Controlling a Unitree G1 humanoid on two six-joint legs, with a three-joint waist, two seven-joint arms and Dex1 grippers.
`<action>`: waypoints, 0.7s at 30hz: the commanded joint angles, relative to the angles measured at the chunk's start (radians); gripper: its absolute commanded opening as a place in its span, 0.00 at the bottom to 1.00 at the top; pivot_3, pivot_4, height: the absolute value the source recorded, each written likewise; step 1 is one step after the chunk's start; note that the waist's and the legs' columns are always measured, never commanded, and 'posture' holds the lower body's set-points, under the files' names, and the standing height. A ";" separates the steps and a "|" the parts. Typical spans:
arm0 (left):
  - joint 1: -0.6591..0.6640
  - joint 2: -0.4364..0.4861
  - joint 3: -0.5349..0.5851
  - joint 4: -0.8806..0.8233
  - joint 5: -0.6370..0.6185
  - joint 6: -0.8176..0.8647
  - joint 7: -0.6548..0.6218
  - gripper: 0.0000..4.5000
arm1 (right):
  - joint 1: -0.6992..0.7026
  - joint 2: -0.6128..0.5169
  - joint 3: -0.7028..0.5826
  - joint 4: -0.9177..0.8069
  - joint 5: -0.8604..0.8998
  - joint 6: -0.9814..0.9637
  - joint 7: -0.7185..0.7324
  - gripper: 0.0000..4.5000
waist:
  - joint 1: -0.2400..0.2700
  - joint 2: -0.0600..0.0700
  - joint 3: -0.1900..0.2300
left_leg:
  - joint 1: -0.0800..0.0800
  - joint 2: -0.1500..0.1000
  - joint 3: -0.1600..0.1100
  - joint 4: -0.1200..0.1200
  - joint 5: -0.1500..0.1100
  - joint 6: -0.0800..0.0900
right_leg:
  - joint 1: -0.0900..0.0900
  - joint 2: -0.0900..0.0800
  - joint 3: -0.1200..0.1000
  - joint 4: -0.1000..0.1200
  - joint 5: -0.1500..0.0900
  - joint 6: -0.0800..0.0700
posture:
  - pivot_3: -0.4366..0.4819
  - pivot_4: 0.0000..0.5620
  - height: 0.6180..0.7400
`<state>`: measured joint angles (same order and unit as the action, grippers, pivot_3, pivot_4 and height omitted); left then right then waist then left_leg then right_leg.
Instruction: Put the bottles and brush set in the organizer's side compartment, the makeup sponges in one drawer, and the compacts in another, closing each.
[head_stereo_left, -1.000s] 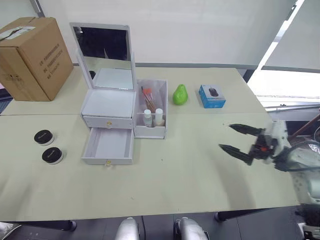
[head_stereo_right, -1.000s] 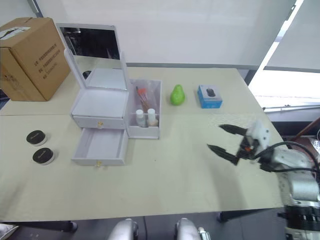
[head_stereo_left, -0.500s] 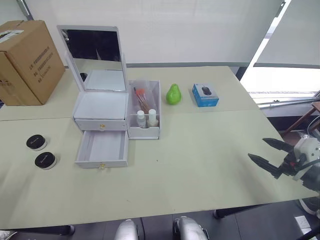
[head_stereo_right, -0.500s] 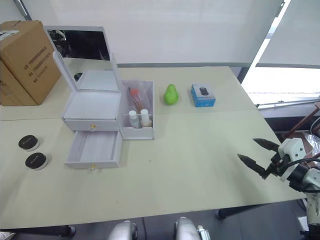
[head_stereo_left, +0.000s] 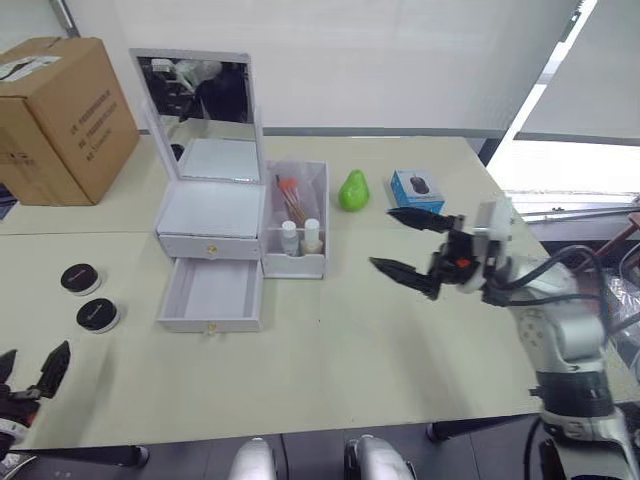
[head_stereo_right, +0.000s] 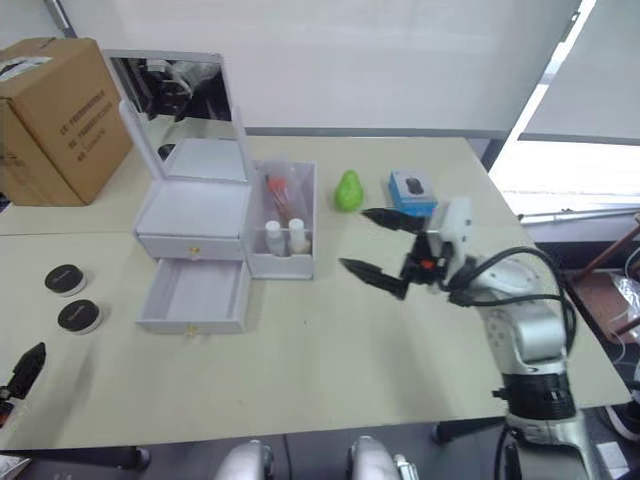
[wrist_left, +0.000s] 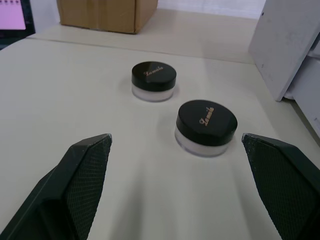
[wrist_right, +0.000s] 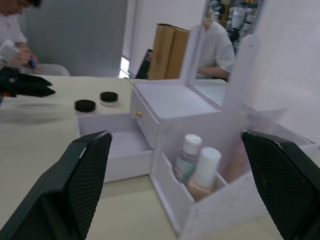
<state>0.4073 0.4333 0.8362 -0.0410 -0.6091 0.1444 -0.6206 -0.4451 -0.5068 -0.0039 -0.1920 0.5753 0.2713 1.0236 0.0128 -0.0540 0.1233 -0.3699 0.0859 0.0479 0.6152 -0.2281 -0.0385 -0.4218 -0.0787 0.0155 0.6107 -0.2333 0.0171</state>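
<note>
Right hand (head_stereo_left: 413, 250) swung in from worktop edge toward organizer (head_stereo_left: 243, 235), wide open, empty. Left hand (wrist_left: 175, 185) now spread, empty, facing compacts (wrist_left: 206, 127) at organizer's 9 o'clock. Lower drawer (head_stereo_left: 212, 295) open, awaiting them.

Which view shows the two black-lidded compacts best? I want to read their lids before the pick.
The left wrist view: the nearer compact and farther compact sit close between the left gripper's open fingers, gold lid script visible. The eye views show both as small black discs beside the open drawer; the right wrist view shows them small, far off.
</note>
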 joint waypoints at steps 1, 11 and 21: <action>0.000 -0.014 -0.054 -0.071 0.007 0.027 0.040 1.00 | -0.062 0.037 0.072 -0.065 0.004 0.008 0.020 1.00 | 0.002 0.001 0.000 | 0.000 0.000 0.000 0.000 0.000 0.000 | 0.000 0.000 0.000 0.000 0.000 0.000 | 0.48 0.27 0.91; -0.071 -0.001 -0.130 -0.029 0.053 0.035 0.096 1.00 | -0.076 0.084 0.139 -0.124 0.012 0.039 0.000 1.00 | -0.004 0.000 0.000 | -0.002 0.000 -0.002 0.001 0.001 0.002 | 0.002 0.002 0.000 0.001 0.002 -0.003 | 0.48 0.27 0.91; -0.094 0.010 -0.140 0.036 0.079 0.007 0.087 1.00 | -0.067 0.075 0.142 -0.147 0.003 0.072 0.003 1.00 | -0.001 0.000 0.000 | -0.002 0.000 -0.002 0.001 0.001 0.002 | 0.001 0.001 0.000 0.000 0.002 -0.003 | 0.48 0.27 0.90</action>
<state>0.3223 0.4280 0.6907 0.0014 -0.5331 0.1748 -0.5311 -0.5061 -0.4233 0.1470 -0.3008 0.5730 0.3592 1.0193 0.0119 -0.0544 0.1229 -0.3721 0.0857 0.0449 0.6161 -0.2266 -0.0361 -0.4198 -0.0776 0.0147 0.6110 -0.2318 0.0144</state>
